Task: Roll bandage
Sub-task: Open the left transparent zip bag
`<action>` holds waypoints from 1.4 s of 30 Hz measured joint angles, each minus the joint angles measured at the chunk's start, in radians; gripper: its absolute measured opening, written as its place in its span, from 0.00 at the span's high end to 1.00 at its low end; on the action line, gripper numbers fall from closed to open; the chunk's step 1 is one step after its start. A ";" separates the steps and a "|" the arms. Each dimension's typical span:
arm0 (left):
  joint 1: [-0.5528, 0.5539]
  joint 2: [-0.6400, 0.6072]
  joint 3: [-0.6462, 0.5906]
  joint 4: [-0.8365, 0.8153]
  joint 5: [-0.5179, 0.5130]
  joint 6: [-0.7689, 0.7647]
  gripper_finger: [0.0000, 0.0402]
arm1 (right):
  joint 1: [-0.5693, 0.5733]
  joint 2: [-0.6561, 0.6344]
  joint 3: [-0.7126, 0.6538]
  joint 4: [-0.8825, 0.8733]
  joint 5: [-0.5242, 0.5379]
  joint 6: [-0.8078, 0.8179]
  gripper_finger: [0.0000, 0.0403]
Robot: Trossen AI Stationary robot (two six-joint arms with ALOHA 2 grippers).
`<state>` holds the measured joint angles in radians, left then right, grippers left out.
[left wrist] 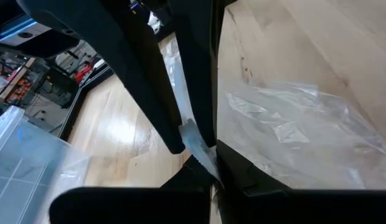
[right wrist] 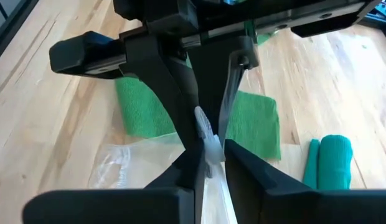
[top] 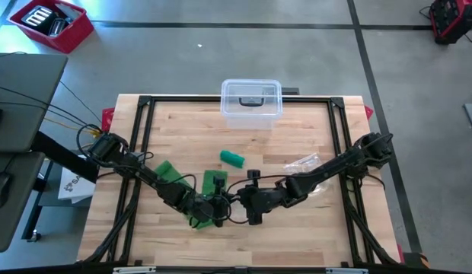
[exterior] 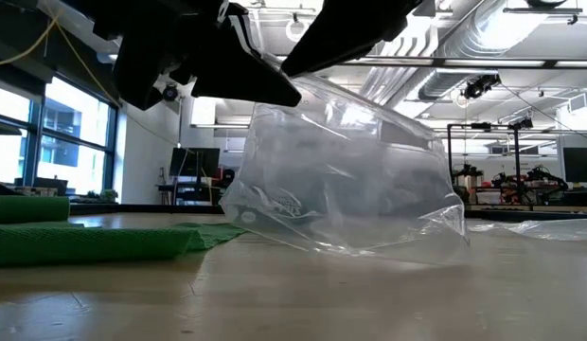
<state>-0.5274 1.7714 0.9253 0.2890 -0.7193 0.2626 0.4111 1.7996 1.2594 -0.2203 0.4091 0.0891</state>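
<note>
Both your grippers, left gripper [left wrist: 202, 155] and right gripper [right wrist: 208, 146], pinch the clear plastic bag [exterior: 350, 180] beside the flat green bandage strip [right wrist: 258, 121].

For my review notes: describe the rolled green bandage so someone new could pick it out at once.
Start at the clear lidded box on the wooden table's far edge and come toward the middle. The rolled green bandage lies alone there, beyond both grippers. Unlike the flat green bandage strips nearby, it is a short, compact cylinder.
</note>
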 joint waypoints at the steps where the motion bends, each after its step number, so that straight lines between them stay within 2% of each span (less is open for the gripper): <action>1: 0.000 0.000 0.000 0.000 0.000 0.000 1.00 | 0.001 0.000 0.000 0.000 0.000 0.000 0.89; 6: -0.001 0.000 0.000 -0.001 0.000 0.000 1.00 | 0.004 0.000 0.000 -0.009 -0.009 0.000 0.98; 20: -0.017 -0.005 0.000 0.002 -0.018 -0.003 1.00 | 0.029 -0.049 0.002 -0.157 -0.009 0.092 0.99; 34: -0.025 -0.028 -0.001 -0.002 -0.023 -0.007 1.00 | 0.072 -0.060 0.000 -0.526 -0.044 0.312 1.00; 42: -0.024 -0.028 -0.001 0.000 -0.015 -0.008 1.00 | 0.083 -0.060 0.057 -0.488 -0.039 0.306 1.00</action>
<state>-0.5518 1.7435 0.9245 0.2890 -0.7340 0.2547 0.4938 1.7393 1.3160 -0.7082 0.3702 0.3948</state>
